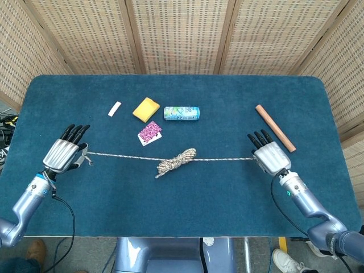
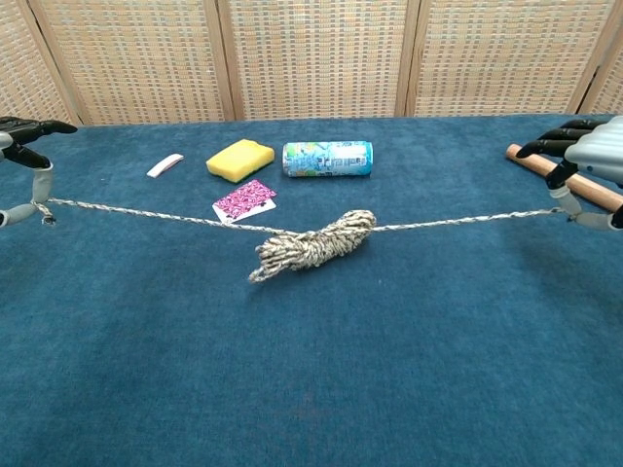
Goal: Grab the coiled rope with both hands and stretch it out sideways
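Observation:
A speckled beige rope runs taut across the blue table, with a small bundle of coils still wound at its middle. My left hand pinches the rope's left end at the table's left side. My right hand pinches the other end at the right. Both hands hold their ends a little above the cloth, and the strands slope slightly toward the bundle.
Behind the rope lie a pink patterned card, a yellow sponge, a small white piece and a can on its side. A wooden rod lies just beyond my right hand. Woven screens stand behind the table.

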You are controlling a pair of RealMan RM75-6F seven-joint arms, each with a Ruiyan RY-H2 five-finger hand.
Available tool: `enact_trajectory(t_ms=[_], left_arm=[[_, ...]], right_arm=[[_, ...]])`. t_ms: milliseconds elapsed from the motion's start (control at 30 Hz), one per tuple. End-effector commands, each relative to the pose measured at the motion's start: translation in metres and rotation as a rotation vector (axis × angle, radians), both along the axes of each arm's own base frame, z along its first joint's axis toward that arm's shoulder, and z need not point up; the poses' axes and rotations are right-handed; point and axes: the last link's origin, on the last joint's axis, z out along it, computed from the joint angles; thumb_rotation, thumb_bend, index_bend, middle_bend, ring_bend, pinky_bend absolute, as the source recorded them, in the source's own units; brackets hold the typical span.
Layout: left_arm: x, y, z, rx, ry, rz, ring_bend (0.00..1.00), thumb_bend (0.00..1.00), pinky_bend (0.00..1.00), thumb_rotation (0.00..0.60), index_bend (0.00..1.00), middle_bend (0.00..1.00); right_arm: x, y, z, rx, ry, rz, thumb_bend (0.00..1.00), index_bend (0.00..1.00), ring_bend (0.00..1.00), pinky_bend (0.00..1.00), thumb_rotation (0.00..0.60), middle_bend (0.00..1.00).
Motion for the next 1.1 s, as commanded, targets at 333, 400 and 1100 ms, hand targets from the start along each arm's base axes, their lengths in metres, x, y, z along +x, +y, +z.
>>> enact_trajectory(t_ms=[333, 400, 1100], left_arm=[[0.001, -0.021, 0.038, 0.069, -0.184, 0.064, 0.0, 0.0, 0.0, 0.6, 0.0, 0.0], [-0.002, -0.032, 0.057, 0.118, -0.237, 0.098, 0.0, 0.0, 0.0, 0.6, 0.0, 0.0], [-0.034, -0.161, 0.095, 0.252, -0.245, 0.298, 0.0, 0.0, 0.0, 0.6, 0.0, 0.0]], right_arm=[[0.01, 0.019, 0.025, -0.158, -0.272, -0.045, 0.0, 0.0, 0.0, 0.0, 0.6, 0.0], [0.009, 0.031, 0.039, -0.205, -0.329, -0.043, 0.0, 0.0, 0.0, 0.0, 0.6, 0.0], [-0.025, 0.152, 0.064, -0.363, -0.43, -0.187, 0.0, 0.0, 0.0, 0.0, 0.6, 0.0]])
